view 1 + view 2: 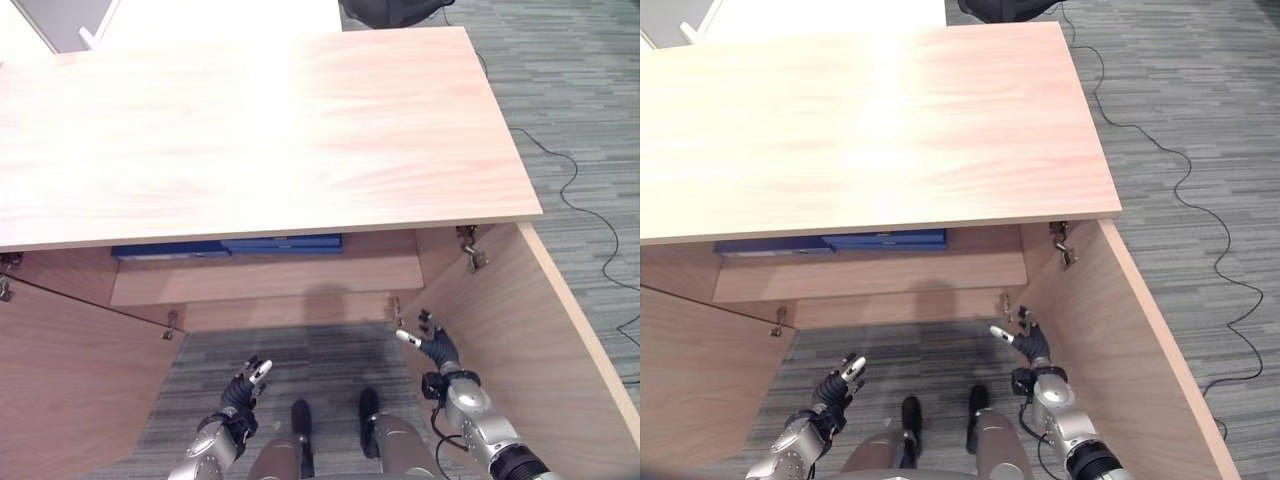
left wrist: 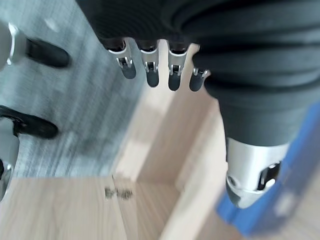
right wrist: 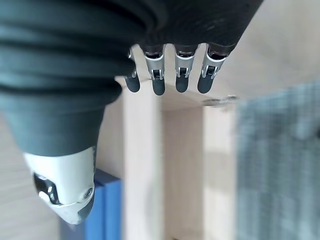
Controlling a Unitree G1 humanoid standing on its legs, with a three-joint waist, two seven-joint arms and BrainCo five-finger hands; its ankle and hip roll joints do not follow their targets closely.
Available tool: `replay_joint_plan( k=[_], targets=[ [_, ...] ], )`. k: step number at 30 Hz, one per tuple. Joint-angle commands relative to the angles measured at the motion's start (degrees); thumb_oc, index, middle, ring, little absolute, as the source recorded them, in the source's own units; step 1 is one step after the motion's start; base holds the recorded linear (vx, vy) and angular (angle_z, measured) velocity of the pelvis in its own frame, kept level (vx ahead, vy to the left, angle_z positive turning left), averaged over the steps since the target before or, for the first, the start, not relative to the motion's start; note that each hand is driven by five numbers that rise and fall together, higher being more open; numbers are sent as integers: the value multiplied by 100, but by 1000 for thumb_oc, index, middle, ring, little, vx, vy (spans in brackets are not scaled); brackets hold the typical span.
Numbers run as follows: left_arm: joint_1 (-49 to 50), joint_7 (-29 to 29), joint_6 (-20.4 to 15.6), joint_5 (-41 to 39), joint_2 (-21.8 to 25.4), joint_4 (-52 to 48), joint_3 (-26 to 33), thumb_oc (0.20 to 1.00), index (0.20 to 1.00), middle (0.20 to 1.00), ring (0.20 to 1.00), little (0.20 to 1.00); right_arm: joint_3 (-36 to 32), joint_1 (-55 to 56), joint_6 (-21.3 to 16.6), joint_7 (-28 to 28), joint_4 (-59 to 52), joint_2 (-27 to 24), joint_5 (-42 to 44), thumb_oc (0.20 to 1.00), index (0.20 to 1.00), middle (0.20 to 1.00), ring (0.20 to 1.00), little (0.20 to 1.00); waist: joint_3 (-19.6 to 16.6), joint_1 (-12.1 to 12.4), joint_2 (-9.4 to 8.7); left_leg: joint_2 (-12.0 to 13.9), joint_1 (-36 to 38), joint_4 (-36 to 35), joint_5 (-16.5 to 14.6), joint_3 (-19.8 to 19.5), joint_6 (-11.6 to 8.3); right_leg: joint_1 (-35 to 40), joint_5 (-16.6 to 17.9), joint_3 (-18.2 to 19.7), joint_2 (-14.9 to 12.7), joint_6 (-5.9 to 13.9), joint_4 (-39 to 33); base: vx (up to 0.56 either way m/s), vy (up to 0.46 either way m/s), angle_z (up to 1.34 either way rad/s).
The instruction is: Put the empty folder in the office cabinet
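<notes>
Nearest, low in front of the cabinet [image 1: 270, 150]: left hand [image 1: 243, 392] and right hand [image 1: 436, 347], both above the grey carpet [image 1: 290, 360], both holding nothing. Fingers of each relaxed and nearly straight, as seen in the wrist views, thumb apart from them. Right hand just beside the inner face of the right door [image 1: 540, 340], not clearly touching it; left hand well apart from the left door [image 1: 70, 370]. Both doors swung wide.

Further in, the shelf [image 1: 270, 275] inside the cabinet, under the wide wooden top. On the shelf, toward its left part and back, blue folders [image 1: 228, 245] lying flat, side by side or partly overlapped; cannot tell how many, nor which is the empty one. So the task's thing seems already inside, and probably only closing the doors remains, but this only a judgement.

About handling: an empty folder most likely light, rather stiff in its covers but easy to flap open, with smooth and somewhat slippery surface. Best taken at the spine or at the closed edge, thumb above and fingers under, so that the covers do not fall apart.

Beyond the cabinet, more carpet with a thin black cable [image 1: 590, 230] at the right.
</notes>
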Motion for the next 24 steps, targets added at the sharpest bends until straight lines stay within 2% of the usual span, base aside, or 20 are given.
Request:
replay_joint_plan(
  k=[1, 2, 3, 4, 7, 10, 12, 13, 14, 15, 16, 18, 21, 22, 23, 24],
  targets=[
    [-97, -58, 22, 686, -203, 748, 180, 1000, 1000, 1000, 1000, 1000, 3, -133, 115, 225, 573, 160, -83, 1000, 1000, 1000, 1000, 1000, -179, 121, -97, -38, 310, -745, 440, -148, -120, 969, 369, -89, 45, 499, -1382, 127, -62, -6],
    [-99, -59, 20, 687, -205, 752, 181, 1000, 1000, 1000, 1000, 1000, 3, -134, 114, 225, 575, 159, -83, 1000, 1000, 1000, 1000, 1000, -175, 120, -96, -38, 314, -745, 439, -149, -121, 975, 371, -90, 46, 499, -1388, 146, -75, -5],
    [-241, -17, 38, 938, -412, 1448, 359, 1000, 1000, 1000, 1000, 1000, -8, -72, 189, 291, 1053, 257, -137, 1000, 1000, 1000, 1000, 1000, -318, 135, -131, -46, 446, -745, 362, -157, -132, 1222, 391, -61, 109, 486, -1606, 69, -35, -4],
    [-246, -19, 35, 940, -413, 1454, 361, 1000, 1000, 1000, 1000, 1000, -8, -75, 187, 291, 1056, 258, -137, 1000, 1000, 1000, 1000, 1000, -308, 135, -131, -46, 456, -745, 359, -156, -133, 1234, 393, -60, 109, 486, -1612, 100, -52, 1],
    [-514, 16, 111, 1402, -665, 2518, 680, 1000, 1000, 1000, 1000, 1000, -25, -51, 253, 343, 1913, 483, -292, 1000, 1000, 1000, 1000, 1000, -484, 189, -199, -57, 720, -745, 295, -166, -147, 1550, 302, -50, 180, 452, -1682, 106, -46, 0],
    [-562, 2, 105, 1538, -745, 2828, 844, 1000, 1000, 1000, 1000, 1000, -11, -42, 301, 416, 2389, 630, -474, 1000, 1000, 1000, 1000, 1000, -520, 222, -248, -44, 989, -745, 214, -208, -131, 1831, 204, 22, 233, 405, -1682, 136, -47, 1],
    [-561, -13, 112, 1507, -774, 2776, 842, 1000, 1000, 1000, 1000, 1000, 24, -75, 301, 459, 2507, 659, -489, 1000, 1000, 1000, 1000, 1000, -406, 279, -295, -53, 979, -547, 160, -301, -77, 1869, 185, 100, 225, 368, -1616, -25, -30, 5],
    [-645, -9, 66, 1421, -811, 2781, 799, 1000, 1000, 1000, 1000, 1000, 64, -185, 266, 506, 2659, 677, -428, 1000, 1000, 1000, 1000, 1000, -205, 393, -426, -209, 538, 263, -62, -809, -72, 1747, 211, 194, 141, 319, -1509, -156, -25, -6],
    [-676, -4, 59, 1374, -847, 2815, 781, 1000, 1000, 1000, 1000, 1000, 96, -232, 271, 534, 2709, 698, -407, 1000, 1000, 1000, 1000, 1000, -166, 431, -462, -289, 370, 438, -126, -1091, -65, 1702, 225, 239, 125, 322, -1499, -139, -9, -25],
    [-698, 10, 64, 1313, -887, 2824, 761, 1000, 1000, 1000, 1000, 1000, 136, -282, 293, 565, 2791, 722, -405, 1000, 1000, 1000, 1000, 1000, -162, 488, -483, -345, 234, 483, -137, -1443, -66, 1675, 237, 326, 120, 339, -1512, 24, 58, -52],
    [-722, -10, 85, 1268, -945, 2893, 717, 1000, 1000, 1000, 1000, 1000, 163, -357, 343, 690, 2926, 718, -416, 1000, 1000, 1000, 1000, 1000, -205, 606, -487, -439, 163, 306, -76, -2036, -79, 1672, 248, 524, 143, 366, -1533, 82, 98, -56],
    [-791, -48, 108, 1270, -970, 2955, 677, 1000, 1000, 1000, 1000, 1000, 153, -383, 385, 811, 2999, 678, -405, 1000, 1000, 1000, 1000, 1000, -236, 643, -437, -479, 239, 87, -36, -2364, -126, 1710, 221, 702, 170, 391, -1512, 109, 132, -59],
    [-775, -196, 146, 1528, -976, 3027, 630, 1000, 1000, 1000, 1000, 1000, 6, -199, 490, 1026, 3194, 582, -570, 1000, 1000, 1000, 1000, 1000, -356, 577, -278, -415, 612, -166, -66, -2239, -92, 1816, 148, 905, 95, 443, -1475, 134, 341, -82],
    [-857, -260, 137, 1656, -943, 3076, 636, 1000, 1000, 1000, 1000, 1000, -140, -165, 575, 1148, 3422, 569, -672, 1000, 1000, 1000, 1000, 1000, -366, 533, -199, -518, 739, -255, -108, -2014, 20, 1670, 192, 1092, -54, 566, -1311, 31, 358, -100],
    [-857, -260, 137, 1656, -943, 3077, 635, 1000, 1000, 1000, 1000, 1000, -141, -165, 575, 1148, 3422, 568, -672, 1000, 1000, 1000, 1000, 1000, -365, 542, -200, -517, 740, -255, -110, -2006, 21, 1667, 191, 1101, -53, 567, -1308, -24, 449, -103],
    [-914, -307, 137, 1721, -922, 3107, 666, 1000, 1000, 1000, 1000, 1000, -267, -135, 622, 1205, 3559, 575, -736, 1000, 1000, 1000, 1000, 1000, -380, 530, -176, -592, 764, -291, -136, -1833, 105, 1517, 249, 1280, -127, 645, -1210, -62, 345, -109]
  ],
)
